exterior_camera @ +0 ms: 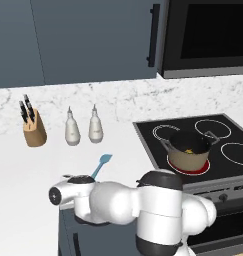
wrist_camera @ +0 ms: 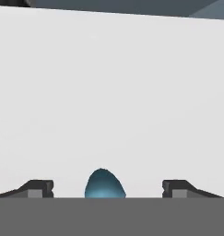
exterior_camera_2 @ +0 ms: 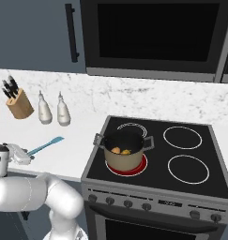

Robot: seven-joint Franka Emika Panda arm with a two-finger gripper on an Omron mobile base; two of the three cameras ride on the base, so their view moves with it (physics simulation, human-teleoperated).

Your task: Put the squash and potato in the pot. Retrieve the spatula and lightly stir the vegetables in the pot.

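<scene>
Hand low over the white bench, fingers spread wide, nothing pinched; end of the spatula between them, untouched. Spatula flat on the bench left of the stove, blade toward the wall. Pot on the glowing front-left burner, potato and squash inside, side by side. Well apart at the back: knife block and two white bottles.
</scene>
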